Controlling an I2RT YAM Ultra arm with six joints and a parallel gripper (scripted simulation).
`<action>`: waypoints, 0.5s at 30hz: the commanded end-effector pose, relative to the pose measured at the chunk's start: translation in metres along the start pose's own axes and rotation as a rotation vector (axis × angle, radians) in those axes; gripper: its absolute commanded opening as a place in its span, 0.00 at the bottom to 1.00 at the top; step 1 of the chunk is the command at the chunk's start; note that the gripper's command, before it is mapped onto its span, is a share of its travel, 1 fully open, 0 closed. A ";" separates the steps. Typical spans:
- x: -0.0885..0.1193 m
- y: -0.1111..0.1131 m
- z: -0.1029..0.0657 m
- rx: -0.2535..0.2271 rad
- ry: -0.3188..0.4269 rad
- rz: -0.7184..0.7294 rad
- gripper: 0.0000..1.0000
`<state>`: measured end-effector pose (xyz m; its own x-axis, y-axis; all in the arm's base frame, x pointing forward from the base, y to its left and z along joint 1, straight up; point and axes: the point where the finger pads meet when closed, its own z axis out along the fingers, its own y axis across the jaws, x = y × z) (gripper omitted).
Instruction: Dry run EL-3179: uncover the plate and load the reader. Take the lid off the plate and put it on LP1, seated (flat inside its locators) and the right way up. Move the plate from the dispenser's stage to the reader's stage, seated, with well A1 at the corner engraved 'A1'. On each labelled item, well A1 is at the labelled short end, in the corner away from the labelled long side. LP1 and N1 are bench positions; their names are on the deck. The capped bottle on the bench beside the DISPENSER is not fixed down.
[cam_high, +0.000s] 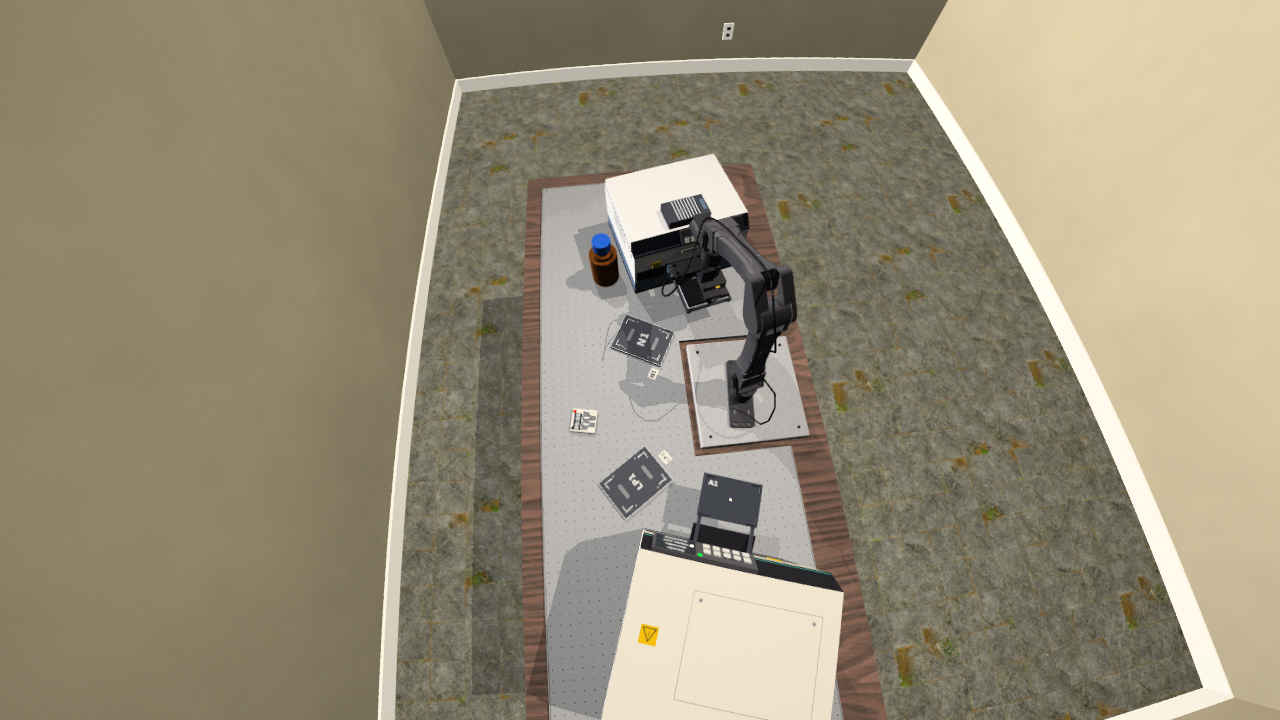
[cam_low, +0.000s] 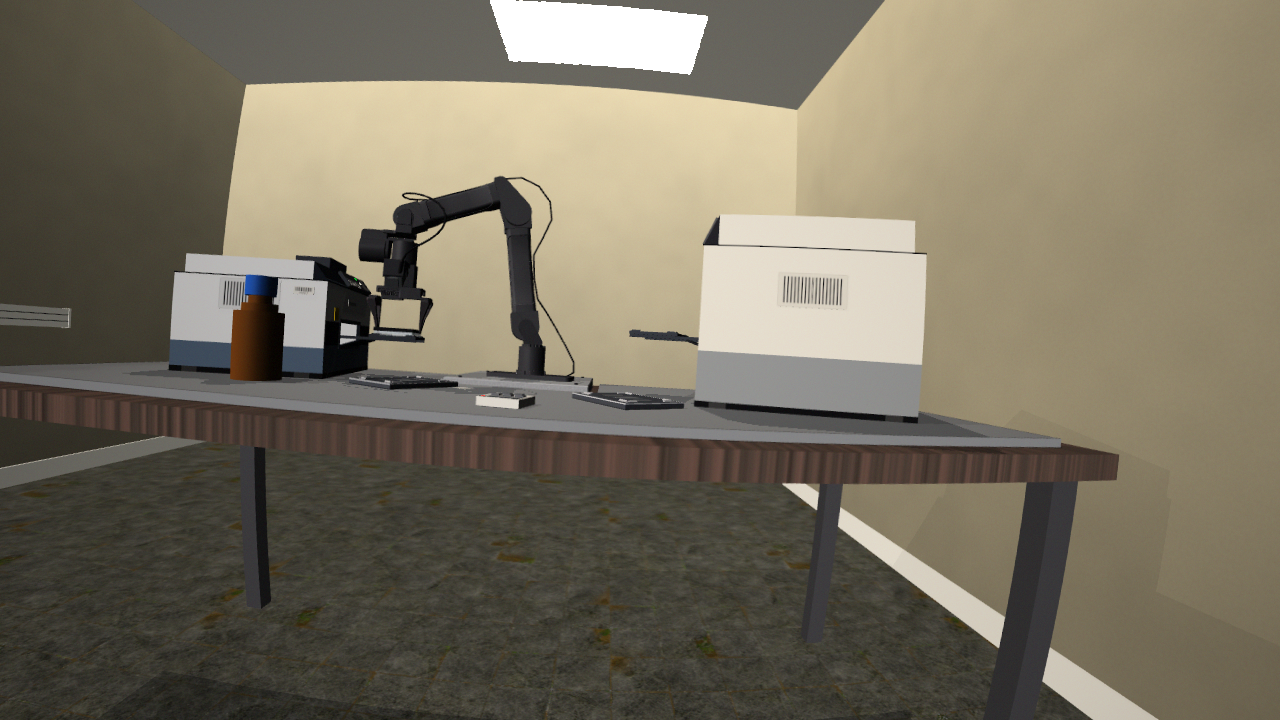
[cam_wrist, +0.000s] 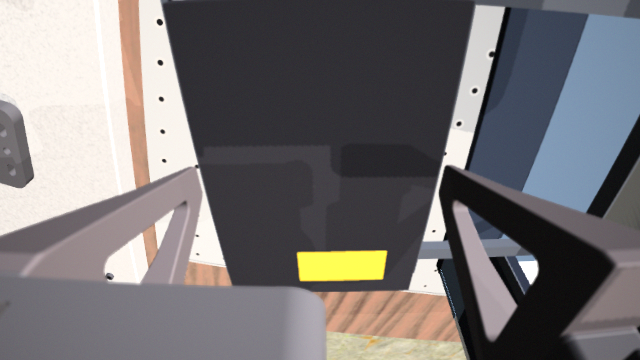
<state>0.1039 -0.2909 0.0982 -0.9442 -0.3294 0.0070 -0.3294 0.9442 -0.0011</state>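
My gripper (cam_low: 398, 327) (cam_wrist: 320, 179) is open over the dispenser's stage (cam_low: 415, 339), its fingertips on either side of a dark, flat lid (cam_wrist: 300, 100) with a yellow label near one short end. The fingertips are close to the lid's long edges; contact is not clear. The plate under the lid is hidden from the wrist view. LP1 (cam_high: 617, 497) (cam_low: 623, 405) is a dark bench position with nothing on it. The reader's stage (cam_high: 739, 510) (cam_low: 660, 335) is bare, with 'A1' at its upper left corner in the top view.
The dispenser (cam_high: 662, 192) (cam_low: 201, 308) stands beyond its stage, with the blue-capped brown bottle (cam_high: 604, 266) (cam_low: 257, 344) upright beside it. N1 (cam_high: 630, 352) (cam_low: 402, 381) is bare. A small white block (cam_high: 583, 420) (cam_low: 504, 401) lies near the bench edge. The reader (cam_high: 742, 662) (cam_low: 812, 335) stands at the opposite end.
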 end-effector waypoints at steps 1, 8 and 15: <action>-0.004 -0.001 -0.003 0.009 -0.017 -0.009 1.00; -0.004 -0.001 -0.003 0.009 -0.017 -0.009 1.00; -0.002 -0.001 -0.003 0.010 -0.009 -0.003 0.97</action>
<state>0.1039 -0.2909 0.0982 -0.9442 -0.3294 0.0070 -0.3294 0.9442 -0.0011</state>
